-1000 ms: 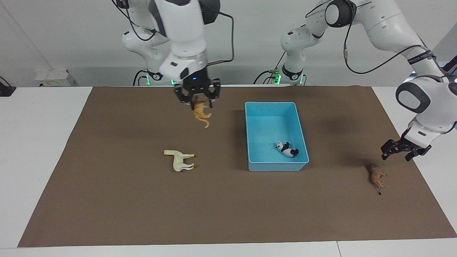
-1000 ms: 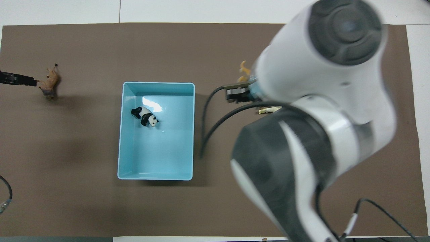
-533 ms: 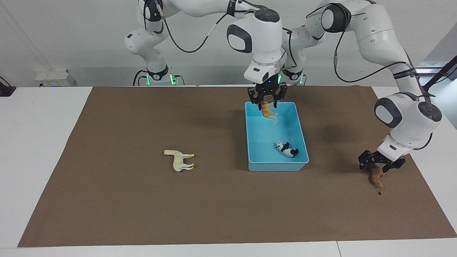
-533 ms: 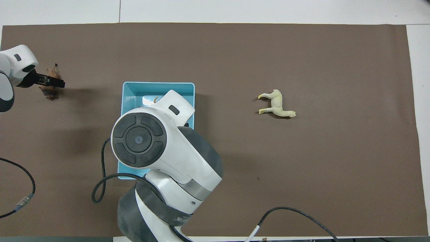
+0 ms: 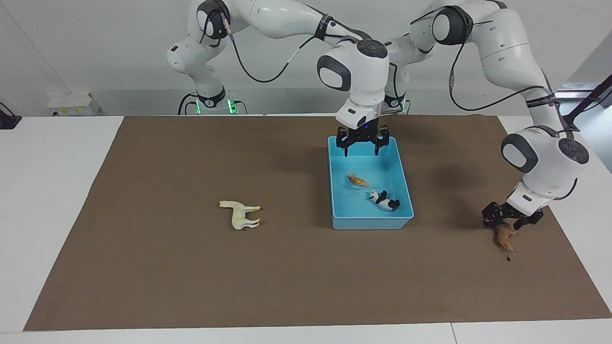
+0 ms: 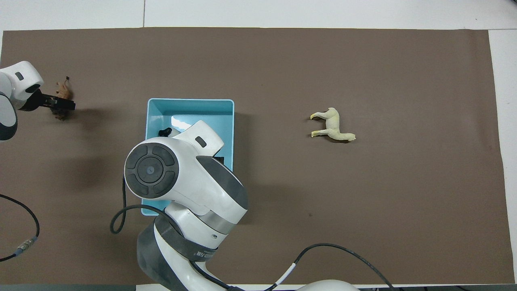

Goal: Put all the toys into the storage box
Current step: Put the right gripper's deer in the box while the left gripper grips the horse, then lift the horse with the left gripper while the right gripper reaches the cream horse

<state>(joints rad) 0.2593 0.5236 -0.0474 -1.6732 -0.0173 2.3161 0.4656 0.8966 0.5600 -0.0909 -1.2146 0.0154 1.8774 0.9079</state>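
Observation:
The light blue storage box (image 5: 370,222) sits mid-table and also shows in the overhead view (image 6: 190,100). In it lie the orange tiger (image 5: 358,180) and the panda (image 5: 384,199), close together. In the overhead view the panda (image 6: 164,131) is partly covered and the tiger is hidden by the right arm. My right gripper (image 5: 361,150) is open and empty over the box's middle. The cream horse (image 5: 241,214) (image 6: 333,126) lies on its side toward the right arm's end. My left gripper (image 5: 510,221) (image 6: 60,106) is open, down over the brown lion (image 5: 506,239) (image 6: 64,88).
A brown mat (image 5: 191,277) covers the table. White table shows at both ends (image 5: 43,200). The right arm's cable (image 6: 323,250) loops over the mat's edge nearest the robots.
The right gripper carried the tiger over the box and opened; the tiger dropped in beside the panda. The left gripper came down from beside the lion to over it.

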